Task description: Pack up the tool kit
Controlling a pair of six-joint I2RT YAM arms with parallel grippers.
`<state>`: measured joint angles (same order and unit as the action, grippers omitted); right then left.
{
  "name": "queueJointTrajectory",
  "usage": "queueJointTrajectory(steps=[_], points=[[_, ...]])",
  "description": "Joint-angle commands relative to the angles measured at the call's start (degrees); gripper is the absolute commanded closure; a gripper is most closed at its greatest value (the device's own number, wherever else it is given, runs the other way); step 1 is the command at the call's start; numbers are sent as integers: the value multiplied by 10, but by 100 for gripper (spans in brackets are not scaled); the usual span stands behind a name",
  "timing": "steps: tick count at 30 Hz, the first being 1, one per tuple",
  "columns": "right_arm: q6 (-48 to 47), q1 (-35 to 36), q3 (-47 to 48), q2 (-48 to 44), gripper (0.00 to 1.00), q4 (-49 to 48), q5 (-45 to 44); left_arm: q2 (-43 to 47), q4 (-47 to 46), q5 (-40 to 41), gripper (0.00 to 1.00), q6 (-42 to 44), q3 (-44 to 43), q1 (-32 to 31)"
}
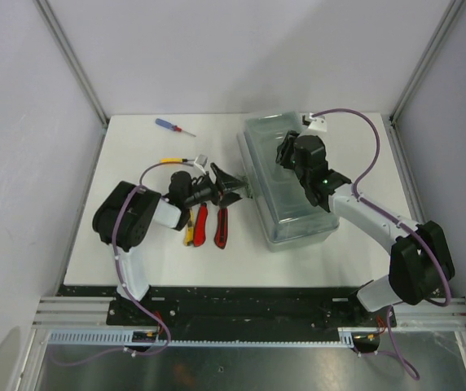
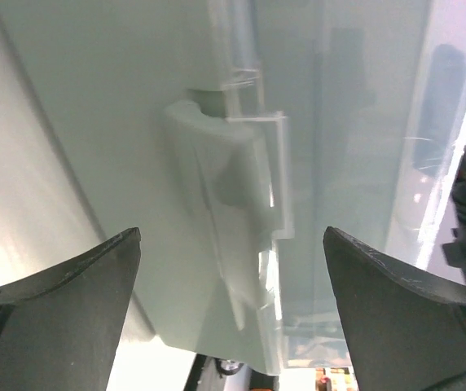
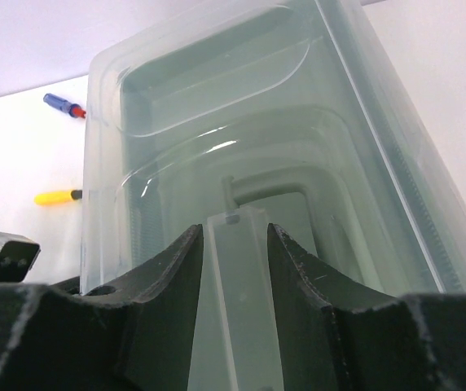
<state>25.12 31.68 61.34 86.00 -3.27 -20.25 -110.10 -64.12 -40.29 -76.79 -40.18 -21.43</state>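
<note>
Toolbox: the grey-green toolbox (image 1: 286, 213) sits at centre-right of the table (image 1: 135, 252) in the top view, with its translucent lid down.
Right jaws: up on top of the lid, near the middle of the box. In the right wrist view the two dark fingers (image 3: 168, 293) stand part open on either side of the pale handle (image 3: 237, 285), so they are not yet clenched on it.
Left jaws: spread wide and holding nothing. In the left wrist view the fingers (image 2: 70, 301) sit low in the frame, and the box's moulded latch (image 2: 225, 195) fills the gap between them.
Left jaws, from above: just beside the toolbox's left wall and pointed at it. I cannot tell whether they touch.
Knives: there are three below the left jaws, left of centre, lying side by side. They are a yellow knife (image 1: 189, 235), then a red knife (image 1: 201, 225), then a second red knife (image 1: 220, 229). All three are outside the box.
Blue screwdriver: the blue-handled screwdriver (image 1: 168, 125) lies alone at the upper left of the table, well apart from the box.
Yellow handle: a yellow-handled tool (image 1: 170, 160) lies just above the left arm. A small grey-white block (image 1: 201, 160) is at its right end, but it is too small to tell what it is.
</note>
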Motion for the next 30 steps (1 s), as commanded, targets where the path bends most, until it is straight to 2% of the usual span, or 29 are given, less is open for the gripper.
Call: queueJointTrajectory(steps=[1, 8, 13, 16, 18, 21, 24, 27, 30], points=[[36, 19, -92, 78, 57, 322, 116, 24, 69, 0, 2, 95, 6, 10], [34, 16, -90, 61, 56, 323, 109, 47, 152, 27, 5, 160, -4, 12], [2, 16, -37, 11, 52, 374, 51, 63, 185, 34, 12, 177, -14, 14], [-32, 16, 15, -22, 46, 404, 13, 73, 198, 39, 13, 183, -22, 14], [-58, 19, 51, -34, 37, 422, -4, 77, 206, 38, 13, 185, -33, 14], [-95, 36, 96, -41, 22, 450, -28, 90, 222, 41, 4, 194, -49, 13], [-118, 59, 122, -41, 11, 472, -46, 105, 250, 48, 1, 214, -67, 15], [-132, 85, 135, -33, 7, 486, -67, 106, 276, 49, 1, 225, -81, 18], [-149, 114, 150, -12, 8, 494, -94, 102, 293, 55, 5, 227, -86, 20]])
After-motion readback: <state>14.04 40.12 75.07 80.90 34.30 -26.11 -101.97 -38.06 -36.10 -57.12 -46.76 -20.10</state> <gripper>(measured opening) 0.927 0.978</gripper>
